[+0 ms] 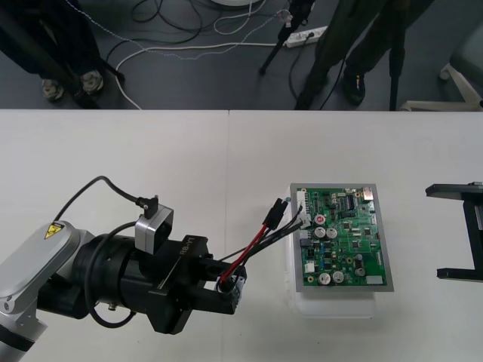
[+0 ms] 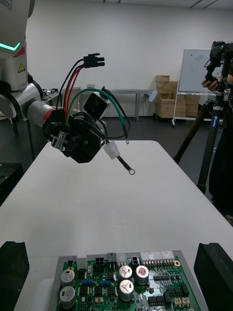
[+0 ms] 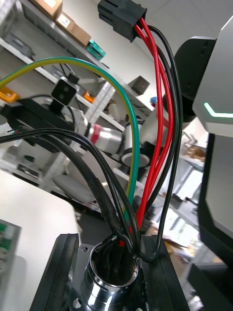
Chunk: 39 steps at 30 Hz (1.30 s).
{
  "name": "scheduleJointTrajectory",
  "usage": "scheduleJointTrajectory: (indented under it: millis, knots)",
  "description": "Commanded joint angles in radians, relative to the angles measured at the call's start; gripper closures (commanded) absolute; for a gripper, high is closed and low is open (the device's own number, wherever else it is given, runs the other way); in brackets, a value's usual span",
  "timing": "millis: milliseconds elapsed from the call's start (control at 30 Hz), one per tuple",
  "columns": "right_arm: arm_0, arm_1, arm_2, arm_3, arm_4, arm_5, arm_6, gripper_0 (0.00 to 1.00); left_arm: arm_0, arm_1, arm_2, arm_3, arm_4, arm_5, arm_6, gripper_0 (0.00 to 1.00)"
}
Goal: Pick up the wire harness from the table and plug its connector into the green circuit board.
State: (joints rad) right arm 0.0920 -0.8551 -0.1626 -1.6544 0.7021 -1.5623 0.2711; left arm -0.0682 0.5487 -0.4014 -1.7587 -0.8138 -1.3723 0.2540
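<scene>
1. L gripper (image 1: 229,289) clamped on metal socket (image 3: 112,272) of harness (image 1: 253,249), held above table (image 1: 151,166).
2. Wires (image 3: 158,121) arc up from jaws; black plug (image 1: 273,214) free in air, towards green board (image 1: 343,240), not seated.
3. Step: transport to board. Next prob. needs plug steadied and aligned w/ header.
4. R gripper (image 1: 438,231) spread apart, idle beyond board.

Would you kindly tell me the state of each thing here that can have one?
Green circuit board: flat on its white base, unplugged.
Wire harness: lifted by its socket, wires arching up.
Plug: free in the air, not in the board.
Left claw: shut on the socket, above the table.
Right claw: open, waiting at its side.
</scene>
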Motion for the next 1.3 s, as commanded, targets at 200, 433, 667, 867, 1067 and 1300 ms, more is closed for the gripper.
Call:
scheduleJointTrajectory:
  millis: [200,433,667,867,1067,1300]
  knots:
    - [-0.008,-0.002,0.012,-0.008,-0.001,-0.008,-0.033,0.00,-0.078,0.117,-0.114,-0.071,0.107,0.039,0.257,1.00]
    - [-0.009,-0.025,0.012,-0.007,-0.006,-0.008,-0.053,0.00,-0.142,0.168,-0.183,-0.094,0.169,0.039,0.399,1.00]
    - [-0.034,-0.056,0.064,-0.008,-0.042,-0.008,-0.076,0.00,-0.173,0.255,-0.215,-0.131,0.252,0.036,0.453,1.00]
    - [-0.081,-0.076,0.149,-0.008,-0.089,-0.008,-0.090,0.00,-0.191,0.306,-0.215,-0.136,0.268,0.005,0.479,1.00]
    - [-0.133,-0.076,0.181,-0.008,-0.095,-0.008,-0.096,0.00,-0.206,0.315,-0.215,-0.136,0.268,-0.014,0.544,1.00]
    - [-0.192,-0.068,0.209,0.008,-0.119,-0.008,-0.159,0.00,-0.220,0.303,-0.215,-0.150,0.269,-0.030,0.623,1.00]
